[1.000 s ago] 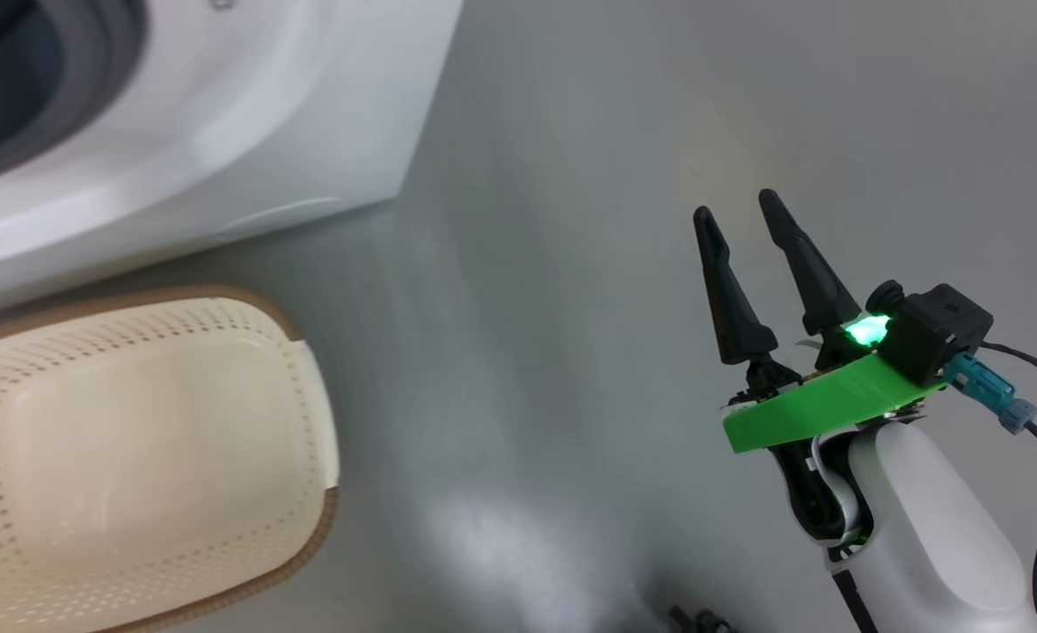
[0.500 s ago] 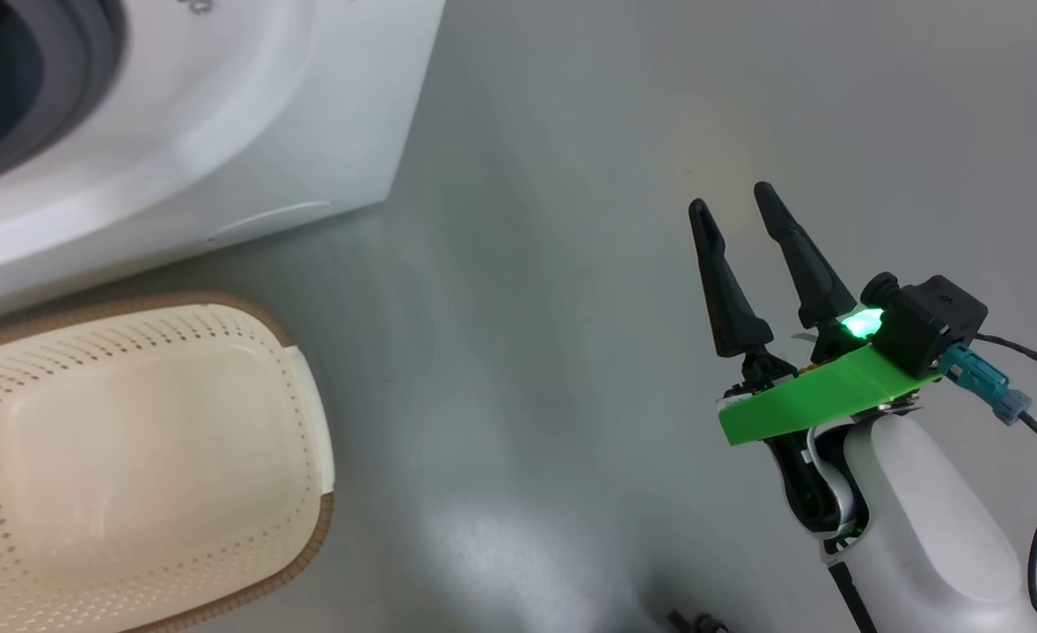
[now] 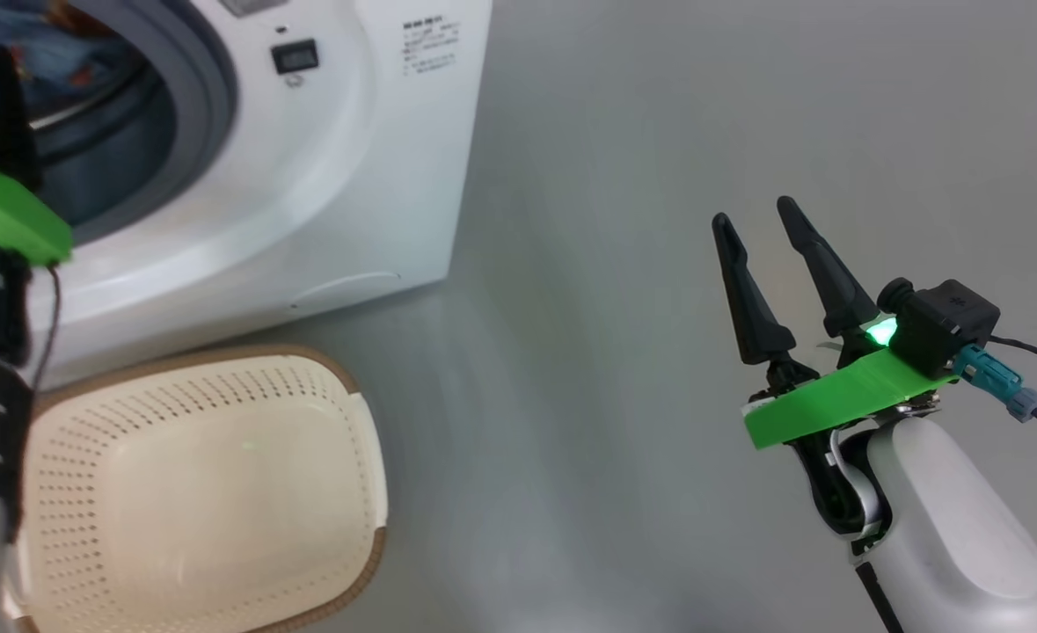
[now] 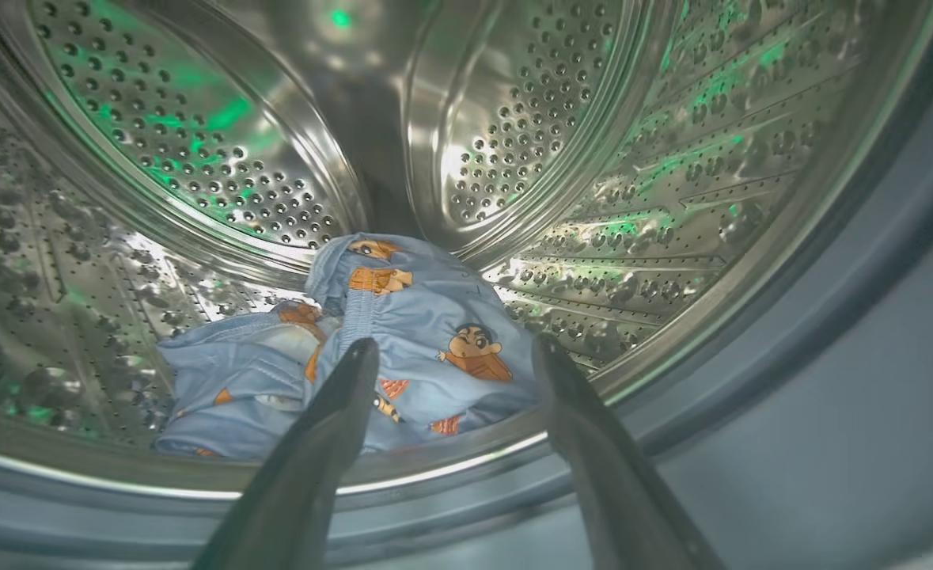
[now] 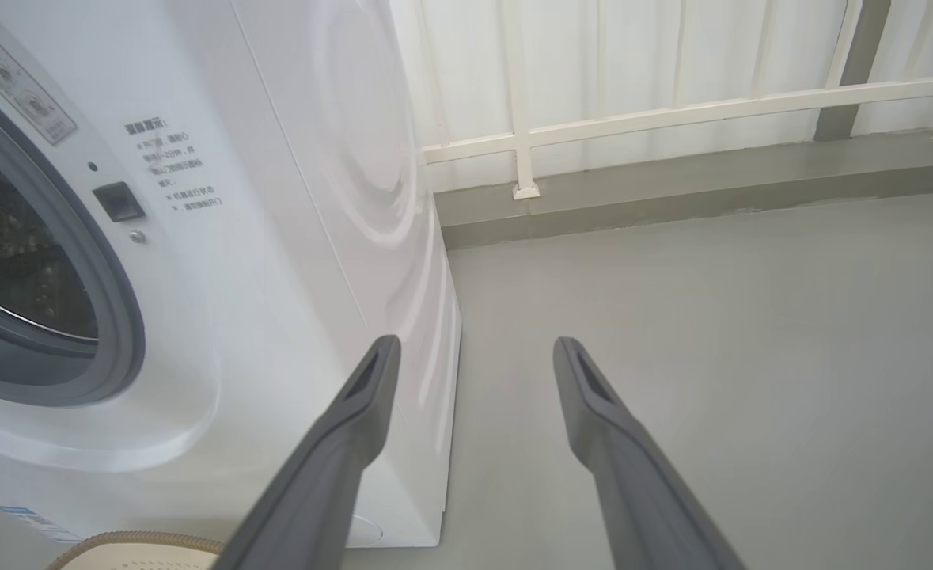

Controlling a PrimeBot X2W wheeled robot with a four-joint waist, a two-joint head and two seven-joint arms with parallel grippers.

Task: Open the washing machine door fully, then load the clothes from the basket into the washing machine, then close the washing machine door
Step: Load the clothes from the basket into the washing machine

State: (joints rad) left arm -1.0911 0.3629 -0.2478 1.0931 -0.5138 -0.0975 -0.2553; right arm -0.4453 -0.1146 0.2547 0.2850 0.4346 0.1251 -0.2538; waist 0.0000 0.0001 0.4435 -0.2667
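Observation:
My left gripper (image 4: 450,348) is open at the mouth of the washing machine (image 3: 333,158), pointing into its steel drum (image 4: 513,119). Nothing is between its fingers. The clothes (image 4: 411,332), light blue with orange cartoon faces, lie heaped on the drum floor just beyond the fingertips. In the head view, one dark finger (image 3: 10,123) of that gripper stands against the grey ring (image 3: 201,97). The basket (image 3: 342,422) sits on the floor in front of the machine with nothing in it. My right gripper (image 3: 755,215) hovers open over bare floor to the right. The washing machine door is out of view.
Grey floor (image 3: 615,132) stretches to the right of the machine. A white railing (image 5: 632,119) on a low kerb runs along the far wall. In the right wrist view the basket's rim (image 5: 134,545) peeks in at the bottom left, below the machine's front.
The head camera has shifted, bringing the drum mouth and my left arm into view. My left gripper has gone from shut to open. The right gripper has risen a little.

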